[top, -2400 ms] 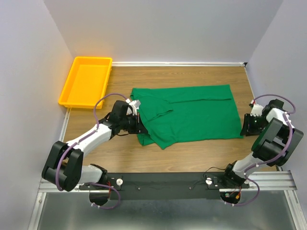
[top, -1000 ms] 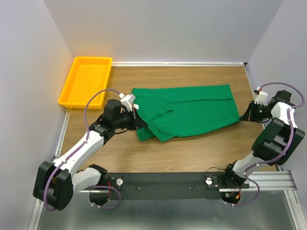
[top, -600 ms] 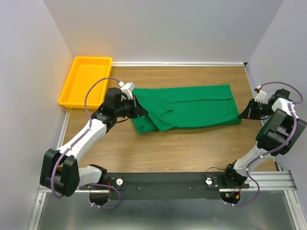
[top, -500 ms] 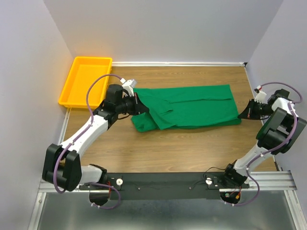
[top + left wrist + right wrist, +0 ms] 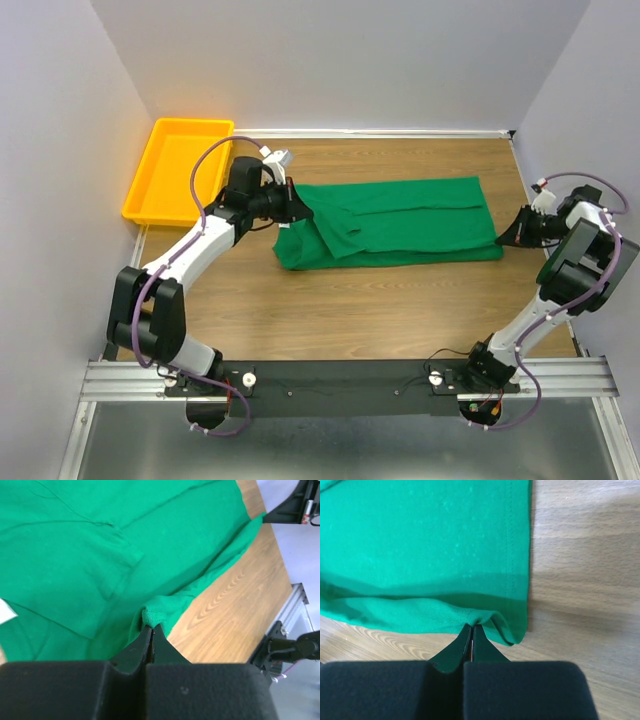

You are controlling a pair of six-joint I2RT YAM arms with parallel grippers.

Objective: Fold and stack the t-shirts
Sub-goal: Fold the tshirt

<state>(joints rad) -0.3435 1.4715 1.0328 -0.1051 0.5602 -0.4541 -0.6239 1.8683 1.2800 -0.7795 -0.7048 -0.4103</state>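
T-shirt [image 5: 400,222], green, pinched both ends: our left fingers [image 5: 137,650] clenched on fold at tips, our right fingers [image 5: 452,655] clenched on hem corner; bench [image 5: 380,310] beneath.

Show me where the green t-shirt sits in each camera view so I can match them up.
Top external: t-shirt lies centre frame, stretched between left gripper and right gripper.
Left wrist: t-shirt fills the upper left, its edge pinched in shut fingers.
Right wrist: t-shirt fills the upper left, hem corner pinched.
Shared landmark: the right gripper at the t-shirt's corner, top right in the left wrist view.
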